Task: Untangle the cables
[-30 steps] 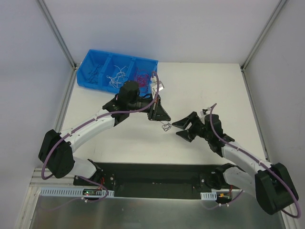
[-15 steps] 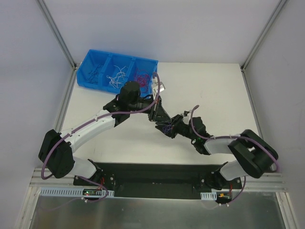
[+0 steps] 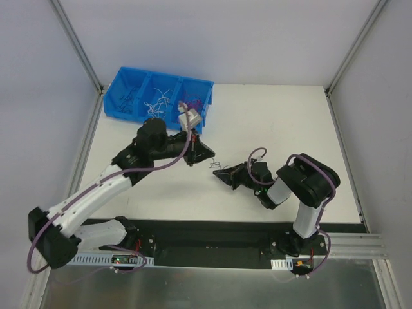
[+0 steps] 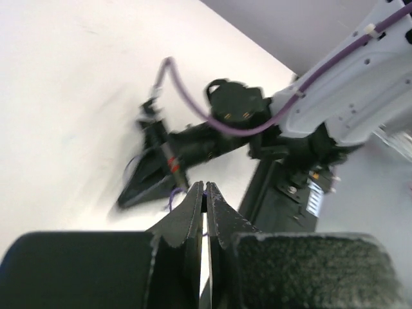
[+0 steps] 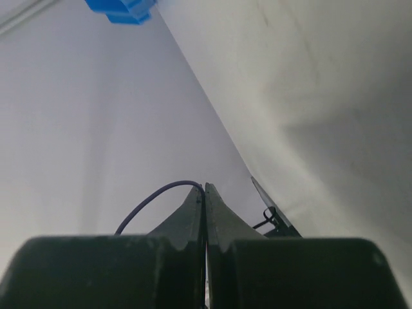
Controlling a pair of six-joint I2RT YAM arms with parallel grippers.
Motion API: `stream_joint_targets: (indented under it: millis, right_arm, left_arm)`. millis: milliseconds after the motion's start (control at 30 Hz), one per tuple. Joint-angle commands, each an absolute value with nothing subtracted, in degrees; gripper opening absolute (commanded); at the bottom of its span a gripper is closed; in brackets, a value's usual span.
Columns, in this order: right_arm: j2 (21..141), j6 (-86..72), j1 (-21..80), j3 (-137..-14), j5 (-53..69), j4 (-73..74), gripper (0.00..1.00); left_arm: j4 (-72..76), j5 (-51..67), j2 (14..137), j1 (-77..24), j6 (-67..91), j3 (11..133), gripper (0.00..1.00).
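The left arm reaches out long from its base toward the blue bin (image 3: 119, 114). The left gripper (image 3: 207, 155) hangs just on the bin's near side, jaws pressed tight. The right arm is folded hard back on itself, farther from the bin. The right gripper (image 3: 219, 175) sits low, jaws clamped on a purple strand of the cables (image 5: 154, 196).

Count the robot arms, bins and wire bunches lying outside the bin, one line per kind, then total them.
Robot arms: 2 (left arm, right arm)
Blue bin: 1
Loose wire bunch: 1
Total: 4
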State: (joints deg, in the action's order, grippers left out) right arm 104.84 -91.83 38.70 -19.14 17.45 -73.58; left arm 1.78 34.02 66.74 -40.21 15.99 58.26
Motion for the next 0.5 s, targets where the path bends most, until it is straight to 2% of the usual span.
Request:
stream_joint_targets:
  millis: [0, 167, 267, 367, 467]
  right_arm:
    - [104.86, -84.48, 32.19, -17.14, 18.8, -84.82, 0.01]
    - [103.36, -74.64, 24.62, -16.17, 21.62, -79.12, 0.01]
    - [99.95, -67.17, 22.24, -16.87, 21.19, -71.49, 0.01]
    - [95.47, -58.38, 21.27, -17.49, 18.29, -60.33, 0.01]
    - [92.21, -51.88, 21.18, -17.93, 15.74, -54.07, 0.01]
  left_arm:
    - [-8.94, 9.9, 51.02, -40.69, 12.05, 52.66, 0.0]
    - [-20.1, -14.8, 33.95, -40.69, 10.29, 48.34, 0.0]
    - [-27.05, -29.31, 28.58, -40.69, 10.28, 48.86, 0.0]
    - [-30.67, -36.98, 25.23, -40.69, 10.28, 49.39, 0.0]
    - [-31.55, -39.29, 25.13, -40.69, 9.76, 49.83, 0.0]
